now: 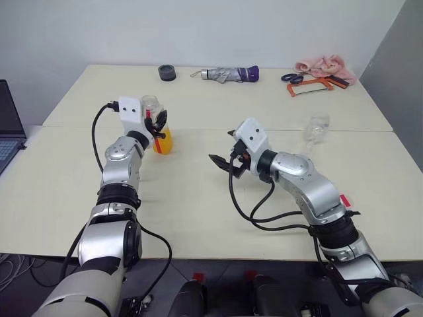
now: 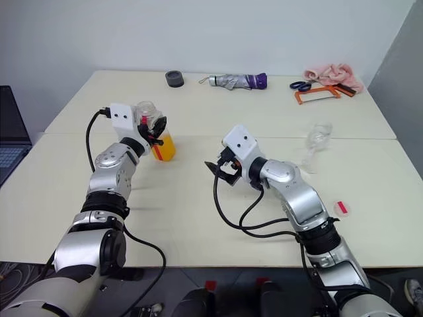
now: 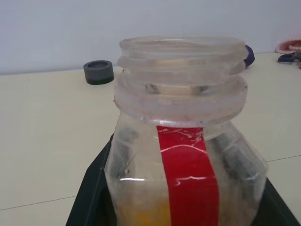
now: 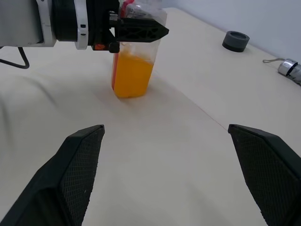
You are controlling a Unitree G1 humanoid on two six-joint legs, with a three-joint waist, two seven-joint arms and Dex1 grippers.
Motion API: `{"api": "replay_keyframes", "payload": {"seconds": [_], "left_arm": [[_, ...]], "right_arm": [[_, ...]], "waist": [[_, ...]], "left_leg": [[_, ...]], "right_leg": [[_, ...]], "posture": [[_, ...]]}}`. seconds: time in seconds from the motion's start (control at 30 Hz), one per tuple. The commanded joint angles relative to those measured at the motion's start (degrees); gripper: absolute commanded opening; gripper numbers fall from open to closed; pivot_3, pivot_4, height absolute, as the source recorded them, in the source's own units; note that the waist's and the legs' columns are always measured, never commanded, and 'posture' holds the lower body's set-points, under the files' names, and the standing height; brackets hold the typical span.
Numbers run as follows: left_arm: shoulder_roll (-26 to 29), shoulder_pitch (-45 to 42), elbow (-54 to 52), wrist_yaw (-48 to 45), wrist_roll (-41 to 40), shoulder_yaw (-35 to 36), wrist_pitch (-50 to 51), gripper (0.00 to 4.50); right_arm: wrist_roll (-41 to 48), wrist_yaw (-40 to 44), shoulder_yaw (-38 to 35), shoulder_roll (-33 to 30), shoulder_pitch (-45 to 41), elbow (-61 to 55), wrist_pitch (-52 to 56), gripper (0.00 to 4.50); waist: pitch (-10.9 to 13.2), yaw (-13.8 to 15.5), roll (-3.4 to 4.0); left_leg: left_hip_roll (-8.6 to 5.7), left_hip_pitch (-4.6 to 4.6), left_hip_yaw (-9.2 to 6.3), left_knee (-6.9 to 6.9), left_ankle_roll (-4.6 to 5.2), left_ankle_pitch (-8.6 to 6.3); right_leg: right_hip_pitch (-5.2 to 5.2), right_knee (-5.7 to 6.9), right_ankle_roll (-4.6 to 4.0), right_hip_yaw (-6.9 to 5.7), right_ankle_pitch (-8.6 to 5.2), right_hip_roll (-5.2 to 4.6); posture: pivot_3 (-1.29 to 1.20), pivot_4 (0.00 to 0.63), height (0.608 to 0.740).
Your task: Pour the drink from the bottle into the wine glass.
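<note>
Right gripper (image 1: 223,164) gapes wide, empty; left gripper (image 1: 158,123) clamps the uncapped bottle (image 1: 160,132).

Two cream tables (image 1: 198,218) pushed together before a plain white wall (image 1: 198,30)

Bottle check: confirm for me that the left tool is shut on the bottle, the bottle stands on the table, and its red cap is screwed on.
One thing is wrong: the cap. The left wrist view shows the bottle with its threaded mouth open and no cap on it. The rest holds: the left tool is shut on the bottle, which stands upright on the table.
</note>
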Motion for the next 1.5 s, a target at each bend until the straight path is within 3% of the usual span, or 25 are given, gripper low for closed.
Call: {"api": "replay_keyframes", "payload": {"seconds": [0.03, 0.1, 0.4, 1.0, 1.27, 1.5], "left_arm": [[0.4, 0.3, 0.2, 0.9, 1.1, -0.6, -2.0, 1.72], [0.3, 0.6, 0.1, 1.0, 0.8, -0.3, -2.5, 1.72], [-0.6, 4.2, -3.7, 1.8, -0.2, 0.3, -2.9, 4.48], [-0.6, 15.6, -16.5, 6.8, 1.1, -0.2, 1.9, 4.48], [1.1, 26.5, -32.2, 4.8, -1.2, 0.6, 11.1, 4.48], [2.0, 36.2, -48.6, -2.2, -7.1, -0.4, 20.2, 4.48]], "right_arm": [[-0.5, 0.0, -0.3, 0.6, -1.0, -1.9, -0.8, 4.50], [-0.7, 0.1, -0.5, 0.8, -0.9, -2.3, -0.5, 4.50], [-0.2, 0.2, -1.6, 0.6, -0.2, -4.1, 1.0, 4.50], [1.2, 2.3, -2.6, -2.2, 3.3, -9.3, 3.6, 4.50], [4.7, 1.8, -6.3, -4.3, 8.1, -15.7, 9.8, 4.50], [9.8, -1.7, -15.8, -4.7, 9.3, -19.9, 18.3, 4.50]], "waist": [[0.0, 0.0, 0.00], [0.0, -0.1, 0.00], [0.0, -0.5, 0.00], [0.0, -0.7, -0.01], [0.0, -0.6, -0.01], [0.0, -0.4, -0.01]], "left_leg": [[0.00, 0.00, 0.00, 0.00, 0.00, 0.00], [0.00, 0.01, 0.00, 0.00, 0.00, 0.00], [0.02, 0.02, -0.01, -0.01, -0.01, 0.00], [0.06, 0.02, -0.02, -0.03, -0.01, 0.00], [0.14, 0.03, -0.03, -0.05, 0.00, 0.00], [0.13, 0.03, -0.04, -0.05, 0.01, 0.00]], "right_leg": [[0.00, 0.00, 0.00, 0.00, 0.00, 0.00], [0.00, 0.01, 0.00, 0.01, 0.00, 0.00], [-0.01, 0.03, 0.00, 0.00, 0.00, 0.00], [0.00, 0.03, 0.00, 0.03, 0.00, -0.01], [0.00, 0.03, 0.00, 0.06, 0.00, -0.05], [0.05, 0.00, 0.00, 0.08, 0.00, -0.10]], "posture": [[0.00, 0.150, 0.740], [0.00, 0.150, 0.740], [0.00, 0.150, 0.740], [0.00, 0.150, 0.740], [0.00, 0.150, 0.740], [0.00, 0.150, 0.740]]}}
